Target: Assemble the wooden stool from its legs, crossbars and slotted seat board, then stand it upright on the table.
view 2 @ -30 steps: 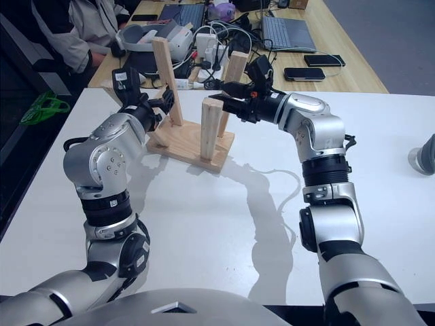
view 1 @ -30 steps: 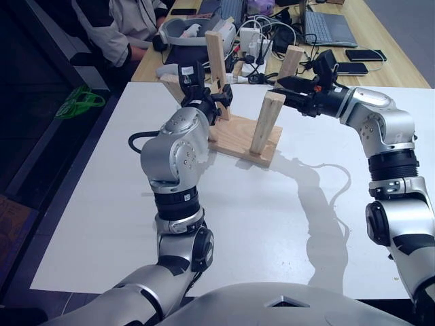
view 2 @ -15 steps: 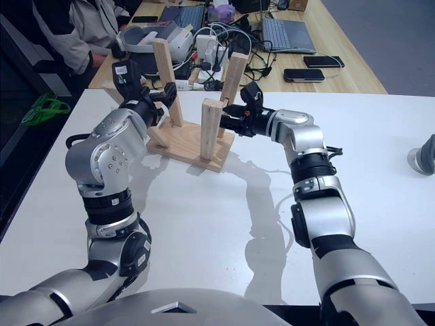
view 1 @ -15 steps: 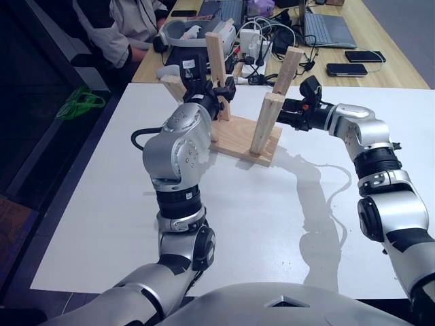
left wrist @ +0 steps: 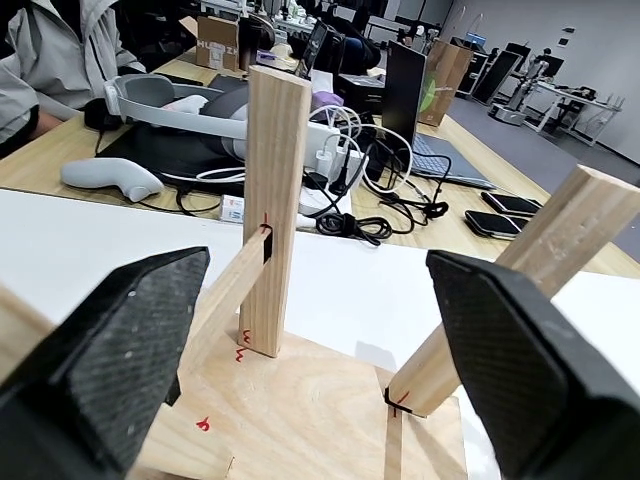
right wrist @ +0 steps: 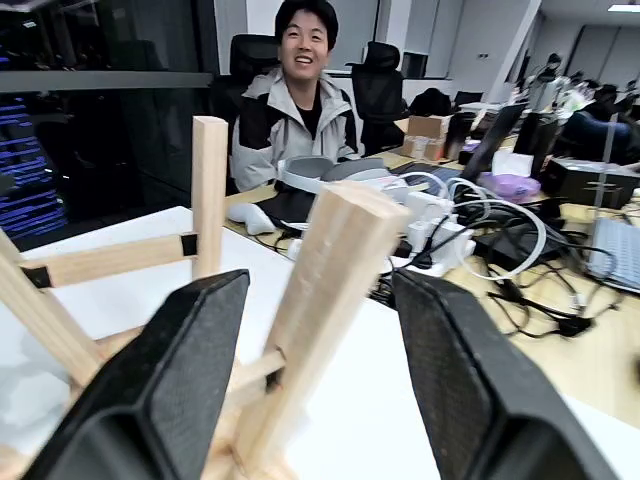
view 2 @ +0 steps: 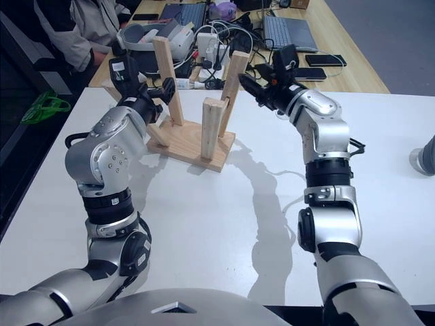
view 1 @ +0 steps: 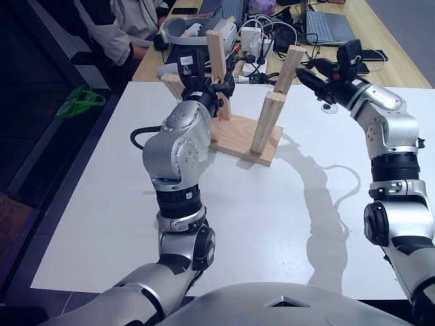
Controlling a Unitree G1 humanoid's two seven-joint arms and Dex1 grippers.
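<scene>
The stool (view 1: 239, 139) is sat upside down on the desk (view 1: 258, 224). Left gripper (left wrist: 315, 270) is held wide open and right gripper (right wrist: 320, 285) partly open near its legs.

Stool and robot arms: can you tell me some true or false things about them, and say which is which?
The stool is upside down, with its legs pointing up. True.
Its seat board rests on the white table. True.
The right end effector is shut on a leg. False: its fingers are open.
The left end effector carries a loose crossbar. False: it is open and empty, near the stool's legs.
</scene>
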